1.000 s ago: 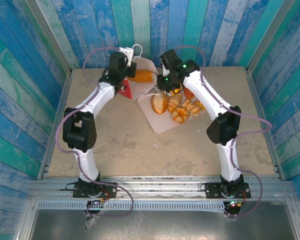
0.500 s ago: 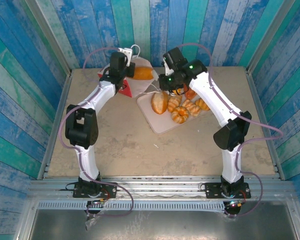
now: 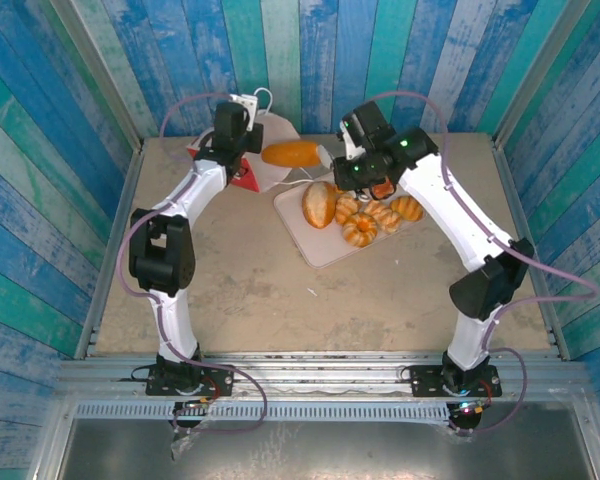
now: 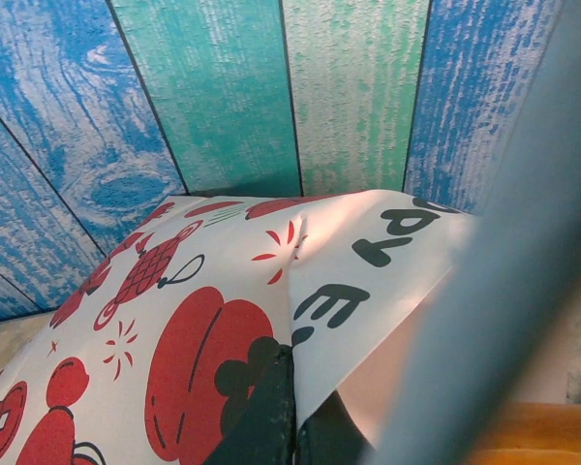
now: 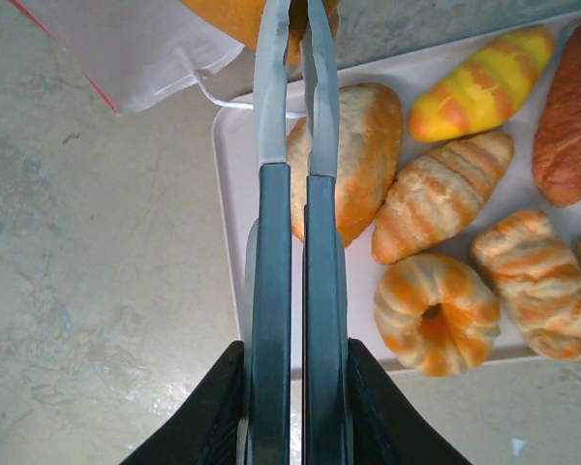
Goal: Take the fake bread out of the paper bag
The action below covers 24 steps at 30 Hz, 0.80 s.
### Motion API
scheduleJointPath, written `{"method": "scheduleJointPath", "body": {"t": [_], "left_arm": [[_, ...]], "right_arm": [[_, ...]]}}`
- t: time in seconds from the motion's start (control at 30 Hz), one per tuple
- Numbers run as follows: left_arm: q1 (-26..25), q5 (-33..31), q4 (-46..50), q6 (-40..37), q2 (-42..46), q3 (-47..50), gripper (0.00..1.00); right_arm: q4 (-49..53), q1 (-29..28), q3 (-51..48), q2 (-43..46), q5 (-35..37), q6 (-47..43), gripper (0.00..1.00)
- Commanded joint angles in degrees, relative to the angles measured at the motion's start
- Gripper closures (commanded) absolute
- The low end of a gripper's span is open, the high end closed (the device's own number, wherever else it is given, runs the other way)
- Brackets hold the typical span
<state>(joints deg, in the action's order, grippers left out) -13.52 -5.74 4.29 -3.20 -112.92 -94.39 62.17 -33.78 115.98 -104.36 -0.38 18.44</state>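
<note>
The left gripper (image 4: 290, 387) is closed tight on the edge of the paper bag (image 3: 248, 180), its dark fingers pinching the printed red-and-white paper; the bag sits at the far left of the tabletop (image 3: 230, 290), close to the blue plank wall, with its white mouth turned right.

The right gripper (image 5: 298, 39) is drawn narrow, with its fingertips clamped on the end of the long loaf (image 3: 292, 153); the orange loaf lies just to the right of the bag's mouth, between the two grippers and to the far left of the tray (image 3: 325, 250); the top view does not settle whether its left end is still inside the bag.

The rest of the fake bread lies on the pale tray, right of centre; the oval bun (image 5: 358, 155) is at the tray's left edge, directly under the right gripper's fingers; beside it to the right lie a croissant (image 5: 445, 194) and a yellow-striped roll (image 5: 484, 82); the twisted ring (image 5: 436, 310) rests nearer, and a reddish-brown piece (image 5: 571, 126) sits at the right.

A white cord handle (image 5: 223, 97) trails from the bag towards the tray's corner.
</note>
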Motion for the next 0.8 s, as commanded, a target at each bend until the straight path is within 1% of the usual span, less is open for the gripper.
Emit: {"method": "scheduleJointPath", "body": {"t": [0.0, 0.2, 0.33, 0.5, 0.77], "left_arm": [[0.6, -0.9, 1.0, -0.3, -3.5, -1.7, 1.0], [0.6, -0.4, 1.4, -0.2, -4.5, -2.7, 1.0], [0.7, -0.5, 2.3, -0.5, -5.0, -3.7, 1.0], [1.1, -0.3, 2.4, -0.5, -5.3, -3.8, 1.0], [1.8, -0.1, 2.1, -0.3, -5.7, -4.4, 1.0]], "right_arm": [[0.1, -0.1, -0.8, 4.6, 2.6, -3.7, 0.99], [2.1, -0.1, -2.5, 7.7, 4.5, -6.8, 0.99], [2.9, 0.1, -4.1, 10.4, 4.0, -9.2, 1.0], [4.0, 0.8, -7.5, 14.4, 2.2, -12.3, 1.0], [7.7, 3.6, -12.8, 20.4, -2.0, -14.6, 0.99]]}}
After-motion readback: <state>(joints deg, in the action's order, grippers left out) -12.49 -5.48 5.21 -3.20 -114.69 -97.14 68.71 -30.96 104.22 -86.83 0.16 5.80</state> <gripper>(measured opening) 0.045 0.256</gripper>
